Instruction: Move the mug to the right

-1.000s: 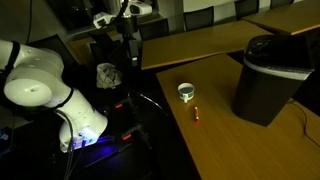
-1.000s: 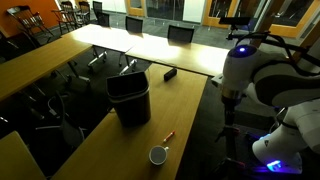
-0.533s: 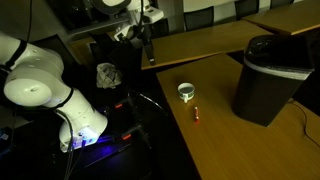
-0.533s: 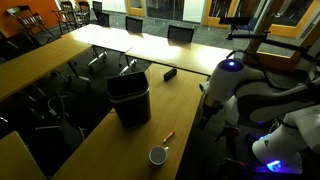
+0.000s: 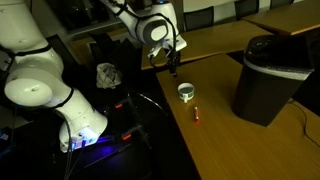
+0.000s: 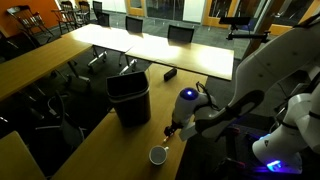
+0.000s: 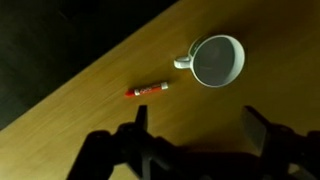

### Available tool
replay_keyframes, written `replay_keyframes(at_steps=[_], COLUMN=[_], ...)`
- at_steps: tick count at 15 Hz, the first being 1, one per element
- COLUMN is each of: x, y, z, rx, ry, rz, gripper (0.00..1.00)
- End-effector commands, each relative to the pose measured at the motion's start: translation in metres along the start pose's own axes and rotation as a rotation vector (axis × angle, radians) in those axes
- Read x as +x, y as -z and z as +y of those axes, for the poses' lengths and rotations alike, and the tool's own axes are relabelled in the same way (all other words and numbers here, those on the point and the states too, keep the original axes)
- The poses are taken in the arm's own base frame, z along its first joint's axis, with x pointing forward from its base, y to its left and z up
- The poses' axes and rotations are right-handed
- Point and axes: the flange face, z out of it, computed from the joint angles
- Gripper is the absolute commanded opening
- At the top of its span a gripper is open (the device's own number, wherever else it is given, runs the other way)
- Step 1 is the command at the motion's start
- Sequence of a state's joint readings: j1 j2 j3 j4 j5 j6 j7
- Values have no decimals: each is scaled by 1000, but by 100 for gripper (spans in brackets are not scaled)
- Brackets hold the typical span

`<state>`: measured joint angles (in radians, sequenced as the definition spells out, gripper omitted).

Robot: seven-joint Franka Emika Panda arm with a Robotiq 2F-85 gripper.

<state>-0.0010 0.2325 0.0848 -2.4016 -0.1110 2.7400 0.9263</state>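
Pincer (image 7: 197, 135) hangs over wooden table (image 7: 70, 110). Fingers wide apart, nothing between them. Mug (image 7: 215, 60) stands upright on table, out past finger tips, not touching them. Handle on side nearer red pen (image 7: 147, 90). Red pen lies flat near mug, also past tips. In exterior view, black bin (image 5: 270, 80) stands well apart from pincer, beyond mug.

In the wrist view the claw (image 7: 197, 125) is a dark blur, cut off by the bottom edge.

Black bin (image 6: 130, 98) on wooden table (image 6: 105, 148); red marker (image 7: 147, 90) lying flat
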Motion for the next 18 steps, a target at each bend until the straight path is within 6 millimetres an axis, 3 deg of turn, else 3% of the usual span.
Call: replay_keyframes(at_steps=[1,4,7,11,18], x=[24,25,21,20,25], y=[-51,-99,-134,-170,-222], z=[-34,-63,-90,-118,-142], rx=[-15,-51,-59,-73,-147], ry=[-195,-360,-485,-525,-503], rz=[19,0,-23,-39,-61], gripper=[100,100,100,100,100])
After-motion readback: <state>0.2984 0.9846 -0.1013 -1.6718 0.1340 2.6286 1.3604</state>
